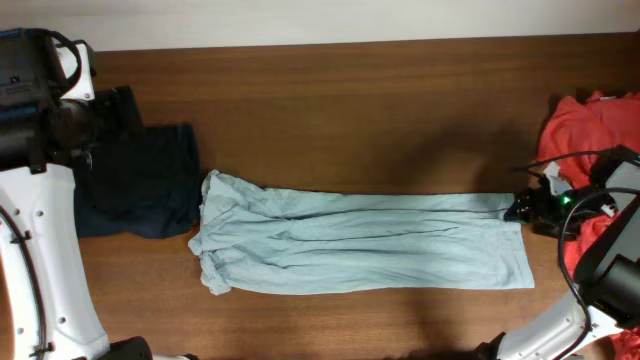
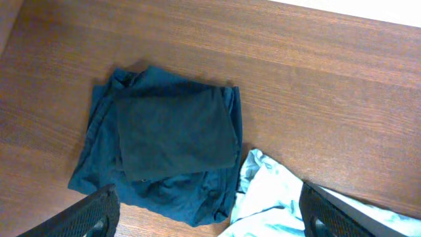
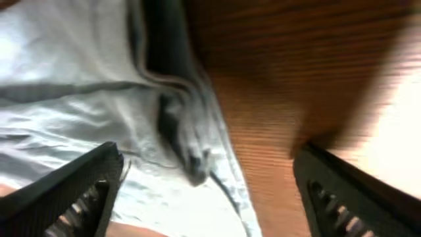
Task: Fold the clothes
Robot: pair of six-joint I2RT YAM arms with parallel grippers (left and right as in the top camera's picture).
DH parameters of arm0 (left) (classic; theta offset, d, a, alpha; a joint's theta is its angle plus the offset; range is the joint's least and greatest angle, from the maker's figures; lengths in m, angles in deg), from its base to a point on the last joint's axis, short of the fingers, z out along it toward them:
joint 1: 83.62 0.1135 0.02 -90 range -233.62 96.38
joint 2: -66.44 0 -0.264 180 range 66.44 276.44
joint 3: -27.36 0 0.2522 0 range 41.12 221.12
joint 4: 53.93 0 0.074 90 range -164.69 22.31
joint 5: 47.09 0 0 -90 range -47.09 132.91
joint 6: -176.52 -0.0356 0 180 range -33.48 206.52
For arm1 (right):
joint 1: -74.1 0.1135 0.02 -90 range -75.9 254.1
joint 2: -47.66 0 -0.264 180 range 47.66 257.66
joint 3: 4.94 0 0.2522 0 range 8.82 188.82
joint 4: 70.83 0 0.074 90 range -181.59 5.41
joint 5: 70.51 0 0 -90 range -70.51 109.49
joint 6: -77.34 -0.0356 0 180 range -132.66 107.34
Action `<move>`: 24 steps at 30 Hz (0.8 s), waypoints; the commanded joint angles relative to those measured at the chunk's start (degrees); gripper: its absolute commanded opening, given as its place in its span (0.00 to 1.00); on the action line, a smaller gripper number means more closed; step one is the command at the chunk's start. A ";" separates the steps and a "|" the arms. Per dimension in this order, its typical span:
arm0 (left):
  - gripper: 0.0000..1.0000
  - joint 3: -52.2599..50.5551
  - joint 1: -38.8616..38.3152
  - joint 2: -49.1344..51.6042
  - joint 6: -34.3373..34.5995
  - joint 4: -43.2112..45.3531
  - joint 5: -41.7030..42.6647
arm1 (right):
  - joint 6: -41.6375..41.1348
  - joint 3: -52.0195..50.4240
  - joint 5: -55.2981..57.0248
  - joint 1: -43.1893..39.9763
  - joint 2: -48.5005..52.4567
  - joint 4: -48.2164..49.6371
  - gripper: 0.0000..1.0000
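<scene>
On the counter [image 1: 350,90]: pale grey-blue T-shirt [image 1: 370,245] laid long

Across the near half, the pale grey-blue T-shirt is laid out as a long band, bunched at its left end. At its far right corner the right hand [image 3: 209,155] is held low over the hem, spread wide, nothing clamped. Further back on the left, a folded navy shirt [image 1: 150,180] is seen just beside the bunched end, with the left hand [image 2: 209,197] held near it, wide and empty. Red shirts [image 1: 585,125] are piled far right.
</scene>
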 commanded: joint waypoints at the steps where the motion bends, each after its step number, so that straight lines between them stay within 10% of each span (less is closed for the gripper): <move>1: 0.87 0.37 0.20 0.09 -0.46 -0.13 0.04 | 0.37 -6.45 -4.24 1.36 7.96 0.44 0.80; 8: 0.87 0.37 0.17 0.07 -0.46 -0.35 0.07 | 1.68 -8.28 -6.45 1.36 7.96 -1.01 0.81; 24: 0.87 0.37 0.17 -0.24 -0.46 -0.42 1.14 | -6.67 -1.29 1.07 1.36 3.63 0.15 0.05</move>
